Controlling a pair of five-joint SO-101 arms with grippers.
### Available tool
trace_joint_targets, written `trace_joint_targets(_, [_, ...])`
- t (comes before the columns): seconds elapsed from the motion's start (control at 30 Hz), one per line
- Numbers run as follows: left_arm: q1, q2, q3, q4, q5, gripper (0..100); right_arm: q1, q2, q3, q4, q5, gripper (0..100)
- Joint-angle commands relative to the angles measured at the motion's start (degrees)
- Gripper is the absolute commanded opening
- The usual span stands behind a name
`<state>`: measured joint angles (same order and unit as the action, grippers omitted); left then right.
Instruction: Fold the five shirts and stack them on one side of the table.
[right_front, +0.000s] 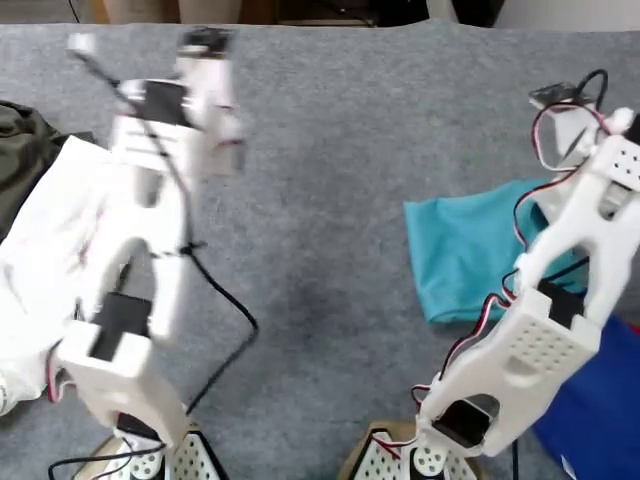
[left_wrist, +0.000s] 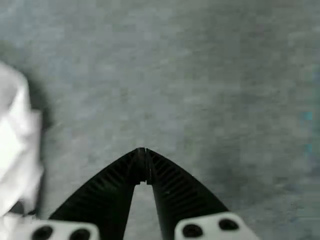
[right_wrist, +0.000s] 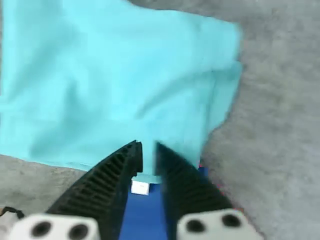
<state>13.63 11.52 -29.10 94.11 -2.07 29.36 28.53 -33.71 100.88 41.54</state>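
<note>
While no stack is yet formed, the shirts lie in two loose groups at opposite sides of the desk (right_front: 330, 150). On my left, the white shirt (right_front: 50, 260) is spread and rumpled, with a dark shirt (right_front: 20, 130) bunched beyond it at the desk edge. On my right, the teal shirt (right_front: 460, 250) lies fairly flat, roughly rectangular, and its near edge meets the blue shirt (right_front: 590, 400). A red sliver (right_front: 630, 325) shows beside the blue; whether it is the fifth shirt cannot be told.

My left end effector (left_wrist: 141, 152) is clenched, tips meeting, empty, over bare desk just beside the white shirt. My right end effector (right_wrist: 146, 146) hangs over the seam between teal and blue, jaws a narrow slit apart, grasping nothing.

Judged progress: early. The teal may have had a fold or two. The white and dark shirts look unfolded. The blue is too far cut off to judge. Remaining work: fold each shirt and gather all on one side.
</note>
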Motion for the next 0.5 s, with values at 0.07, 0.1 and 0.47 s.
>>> trace_joint_targets(0.07, [17.8, 4.8, -6.9, -10.8, 7.5, 2, 1.6, -1.4, 6.4, -4.9, -1.5, 0.5])
trace_joint_targets(0.1, [20.0, 6.7, -8.4, -12.1, 8.1, 2, 2.2, -1.4, 7.8, -5.6, -1.4, 0.5])
trace_joint_targets(0.47, [29.5, 33.6, -34.8, -17.0, 11.8, 2, 8.4, -1.4, 16.8, -11.4, 0.0, 0.5])
